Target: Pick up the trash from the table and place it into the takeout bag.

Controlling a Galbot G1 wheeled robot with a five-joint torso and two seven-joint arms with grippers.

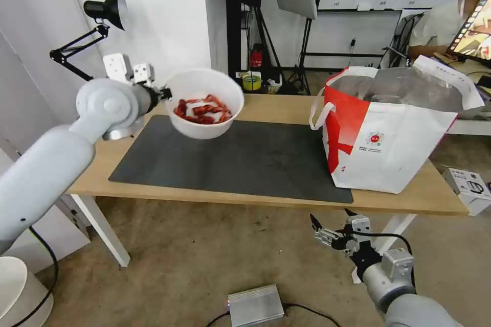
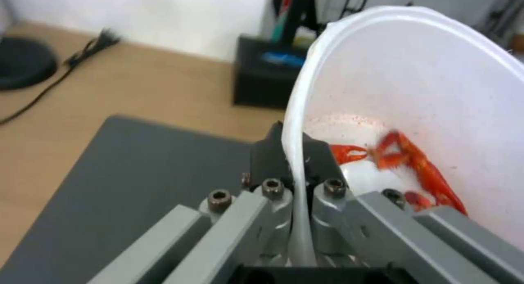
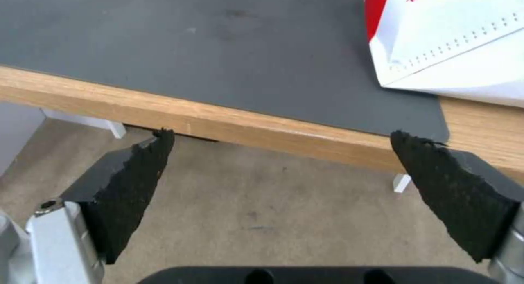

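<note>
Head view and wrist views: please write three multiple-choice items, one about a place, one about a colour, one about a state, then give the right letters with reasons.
1. Where is the white bowl?
A. inside the takeout bag
B. held above the mat
C. on the floor

2. What colour are the scraps in it?
A. red
B. green
C. blue

3. How is the right tool?
A. shut on a tissue
B. shut on the bag handle
C. open, holding nothing

Answers: B, the left tool pinches the rim over the mat; A, red pieces show inside; C, its pads stand wide apart below the table edge, near the takeout bag.
</note>
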